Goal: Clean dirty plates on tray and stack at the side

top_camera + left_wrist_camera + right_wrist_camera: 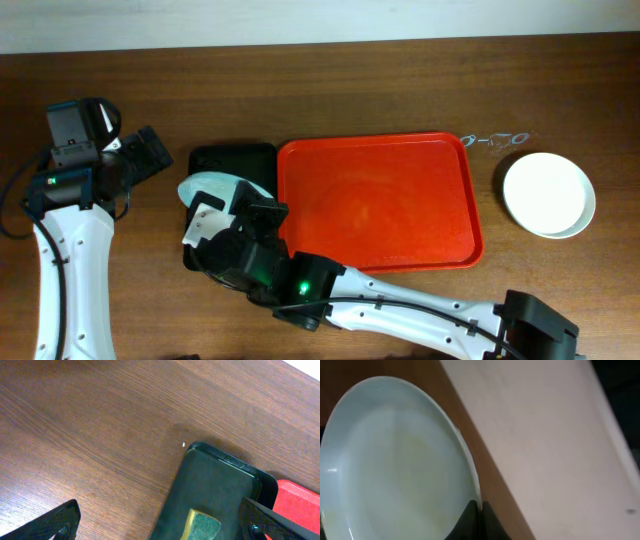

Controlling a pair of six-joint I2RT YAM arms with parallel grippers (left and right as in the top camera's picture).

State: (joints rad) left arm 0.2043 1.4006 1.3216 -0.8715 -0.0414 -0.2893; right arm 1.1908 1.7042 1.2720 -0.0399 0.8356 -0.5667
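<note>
My right gripper [226,197] is shut on the rim of a pale mint plate [203,184] and holds it tilted over the black tray [232,156]. In the right wrist view the plate [395,460] fills the left side, with faint yellow smears, and the shut fingers [480,510] pinch its edge. The red-orange tray [375,200] holds no plates. One white plate is on the table to its right. My left gripper [150,152] is open and empty at the left; in its wrist view its fingers [160,507] hover above the black tray's corner.
The green-yellow sponge [202,527] lies in the black tray [215,485], seen in the left wrist view, with the red tray's corner [300,505] beside it. My right arm [400,305] stretches along the table's front edge.
</note>
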